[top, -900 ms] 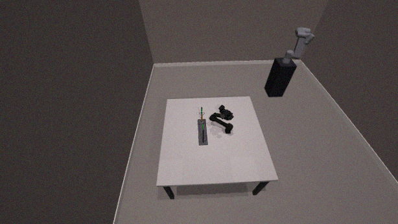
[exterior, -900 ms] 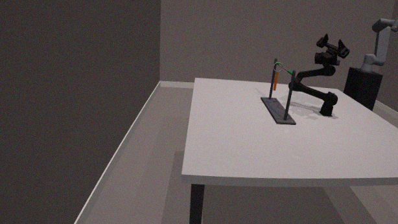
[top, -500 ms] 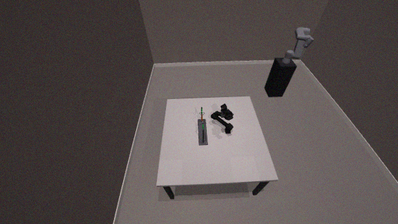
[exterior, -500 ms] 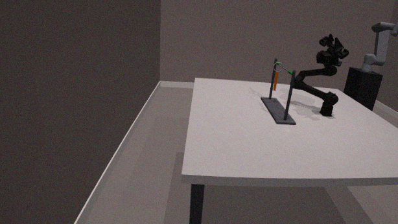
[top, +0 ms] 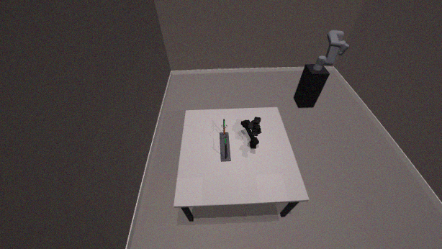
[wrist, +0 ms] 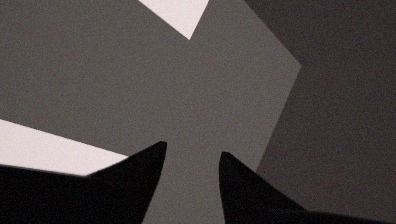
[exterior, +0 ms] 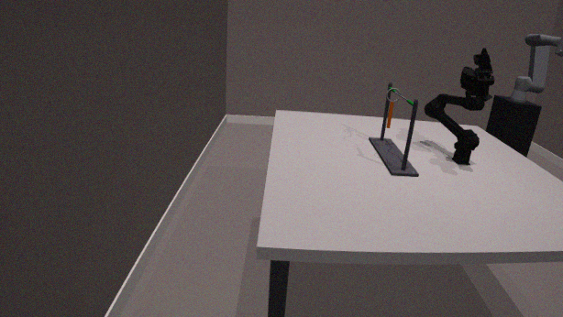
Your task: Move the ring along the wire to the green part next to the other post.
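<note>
The ring (exterior: 387,95) hangs on the wire at the green part beside the far post (exterior: 385,116). Its orange handle (top: 224,132) (exterior: 390,115) hangs straight down from it. The thin grey part of the wire (exterior: 402,97) runs from there to the other green part (top: 225,141) (exterior: 410,103), beside the near post (exterior: 409,137). My gripper (wrist: 193,153) is partly open, with nothing between its fingers in the wrist view. In the exterior view it is raised higher than the wire, to the right of the posts and apart from ring and handle. The ring is not in the wrist view.
The posts stand on a dark base plate (top: 224,148) (exterior: 391,157) on the white table (top: 205,180) (exterior: 321,202). My arm's base stands on the table, right of the plate. A grey arm (top: 332,50) (exterior: 540,64) stands on a black pedestal (top: 311,88) (exterior: 513,121) beyond the table.
</note>
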Controlling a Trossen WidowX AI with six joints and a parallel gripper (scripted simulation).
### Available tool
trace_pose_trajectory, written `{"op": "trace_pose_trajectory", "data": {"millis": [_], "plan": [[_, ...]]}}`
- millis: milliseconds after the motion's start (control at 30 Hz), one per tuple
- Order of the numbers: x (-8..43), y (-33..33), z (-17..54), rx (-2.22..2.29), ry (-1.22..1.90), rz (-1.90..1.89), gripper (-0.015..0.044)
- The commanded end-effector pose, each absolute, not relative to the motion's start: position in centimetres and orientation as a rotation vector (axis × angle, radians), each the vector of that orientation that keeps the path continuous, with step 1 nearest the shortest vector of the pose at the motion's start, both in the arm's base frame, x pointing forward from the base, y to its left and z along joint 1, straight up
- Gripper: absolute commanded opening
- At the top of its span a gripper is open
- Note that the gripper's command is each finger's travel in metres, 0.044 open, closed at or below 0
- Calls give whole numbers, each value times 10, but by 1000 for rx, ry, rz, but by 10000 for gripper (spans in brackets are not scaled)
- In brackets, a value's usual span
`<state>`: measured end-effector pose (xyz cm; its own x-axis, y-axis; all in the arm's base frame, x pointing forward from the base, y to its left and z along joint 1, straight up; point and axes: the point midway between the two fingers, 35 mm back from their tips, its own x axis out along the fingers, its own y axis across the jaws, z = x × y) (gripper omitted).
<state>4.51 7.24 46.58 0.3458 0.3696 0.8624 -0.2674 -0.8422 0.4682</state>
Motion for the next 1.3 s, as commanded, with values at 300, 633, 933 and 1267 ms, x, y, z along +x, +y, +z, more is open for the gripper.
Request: {"op": "trace_pose_trajectory", "data": {"millis": [300, 633, 933, 1267], "plan": [[41, 128, 445, 1496, -291, 1437, 160], [70, 164, 419, 1102, -435, 1293, 160], [114, 183, 386, 777, -479, 1139, 160], [172, 179, 342, 465, -451, 958, 160]]}}
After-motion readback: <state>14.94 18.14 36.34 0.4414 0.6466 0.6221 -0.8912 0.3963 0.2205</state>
